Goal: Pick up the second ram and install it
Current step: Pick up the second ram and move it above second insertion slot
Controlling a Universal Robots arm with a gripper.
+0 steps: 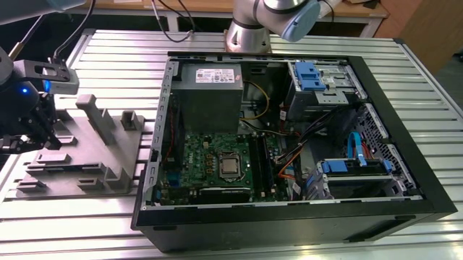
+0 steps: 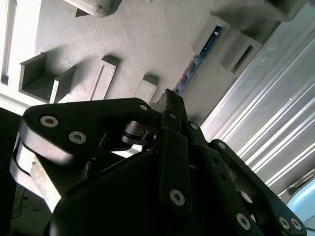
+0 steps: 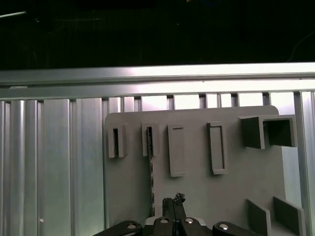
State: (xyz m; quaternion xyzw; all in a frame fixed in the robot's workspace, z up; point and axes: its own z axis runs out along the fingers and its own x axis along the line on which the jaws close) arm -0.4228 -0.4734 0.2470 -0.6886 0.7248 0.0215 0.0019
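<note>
On the exterior view's left, we are holding the gripper [image 1: 32,142] over the grey fixture plate [image 1: 79,160]. In both wrist views its fingers are sitting pressed together and gripping nothing. The second ram [image 3: 151,177] is standing on edge in the plate's slotted blocks, just beside the fingertips rather than between them. To take it well, we are judging that the fingers need parting, centring astride the thin board midway along its length, then closing on its flat faces, lifting straight so nothing scrapes the blocks. Further right, the open computer case [image 1: 289,216] is lying with its motherboard [image 1: 210,154] facing up, well apart from the ram.
</note>
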